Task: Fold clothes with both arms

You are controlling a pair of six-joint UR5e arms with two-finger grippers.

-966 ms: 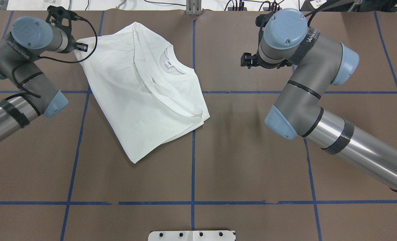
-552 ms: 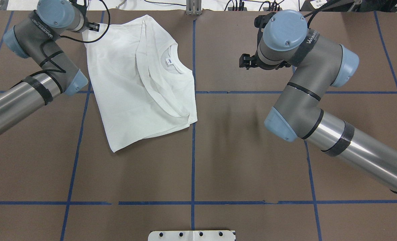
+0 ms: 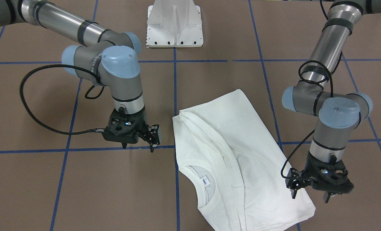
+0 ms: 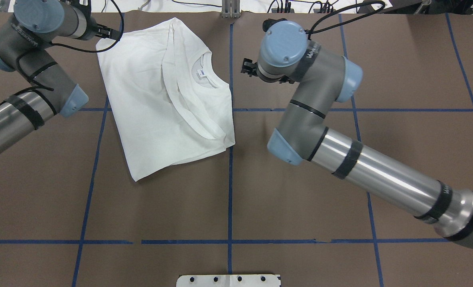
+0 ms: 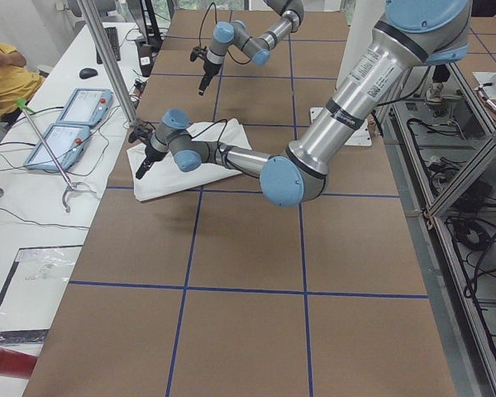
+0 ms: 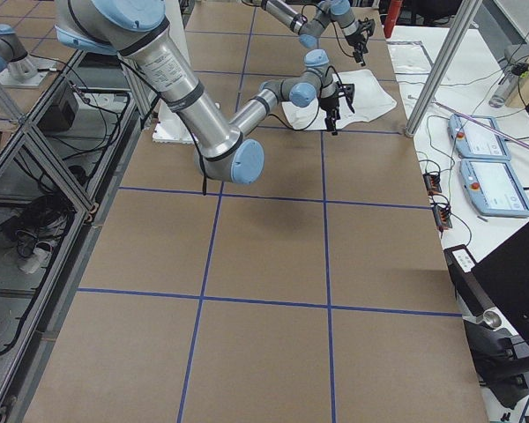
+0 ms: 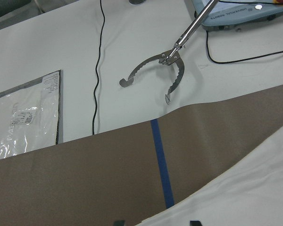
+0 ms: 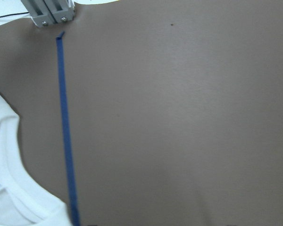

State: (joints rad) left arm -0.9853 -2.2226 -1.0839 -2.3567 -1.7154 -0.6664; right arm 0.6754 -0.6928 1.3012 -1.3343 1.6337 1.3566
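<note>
The white T-shirt (image 4: pixel 160 99) lies flat on the far-left part of the table (image 4: pixel 300 191), counting sides as the robot does. It is already doubled over on itself, with the round neck and its small label turned toward the centre tape line. It looks like thin cotton: light, limp, with no stiffness to hold a shape. I judge the stacked layers will slide over one another unless a pinch catches all of them. The best holds seem to be the corners and doubled edges, taken low against the brown paper, not the slack middle.

The left gripper (image 3: pixel 310 197) hangs right at the shirt's far-left corner, jaws spread wide with nothing between them. Its wrist camera shows the cloth's edge running between the two fingertips (image 7: pixel 194 222). The right gripper (image 3: pixel 138 147) hovers over bare table just to the right of the neck, apart from the fabric, its jaws also parted and empty.

The white pedestal base (image 3: pixel 174 25) stands at the table's near edge, well apart from the shirt.
</note>
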